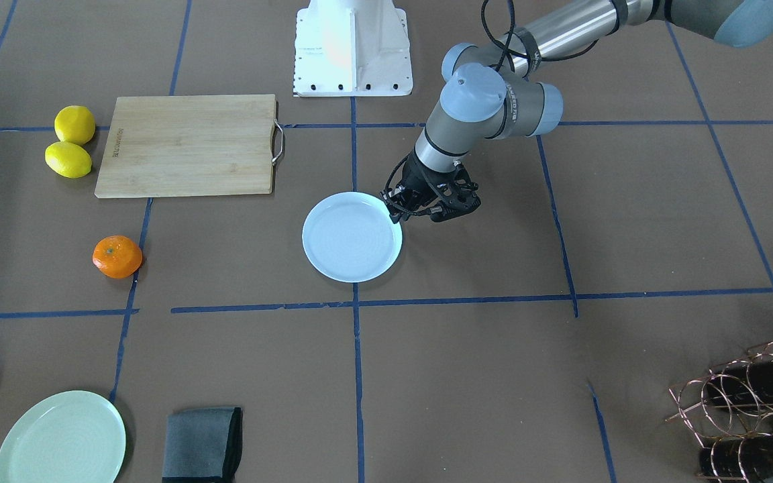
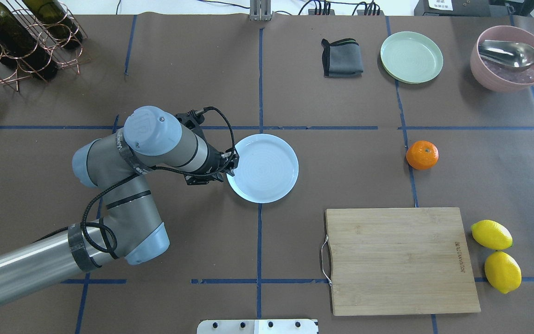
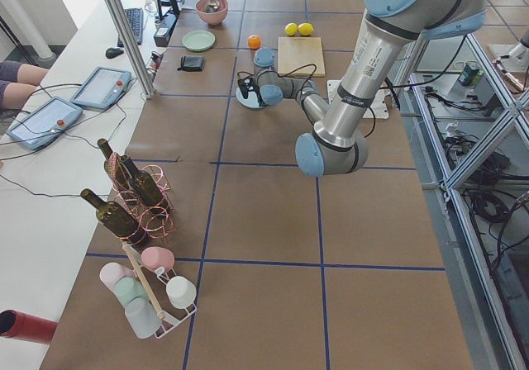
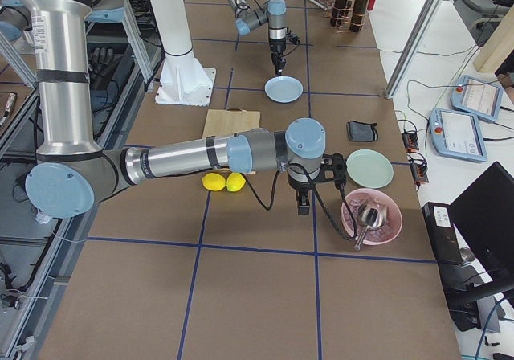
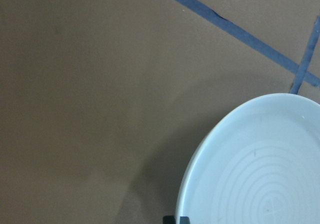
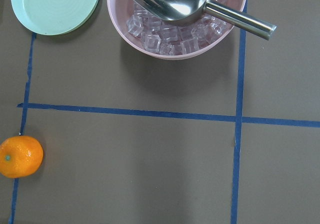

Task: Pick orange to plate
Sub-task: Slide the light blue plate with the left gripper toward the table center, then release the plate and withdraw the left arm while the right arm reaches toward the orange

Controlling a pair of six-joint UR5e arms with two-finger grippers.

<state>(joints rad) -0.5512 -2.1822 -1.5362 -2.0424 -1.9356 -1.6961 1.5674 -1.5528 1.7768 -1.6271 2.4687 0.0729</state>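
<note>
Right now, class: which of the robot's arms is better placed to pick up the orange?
The right. Its wrist camera shows the orange nearby, and the right gripper hangs on that side of the table. The left gripper sits at the left rim of the plate.

Your brown tabletop [image 2: 341,185], crossed by blue tape lines [image 2: 260,83], carries a pale blue plate [image 2: 269,167] near its middle and an orange [image 2: 422,155] well apart from it, toward the robot's right end. Nearer the robot's edge lie a cutting board [image 2: 399,260] and two lemons [image 2: 491,234] just beside it. Along the far edge you have a grey cloth [image 2: 342,58], a green plate [image 2: 411,57], a pink bowl [image 2: 485,76] and, at the left corner, a bottle rack [image 2: 16,41].
</note>
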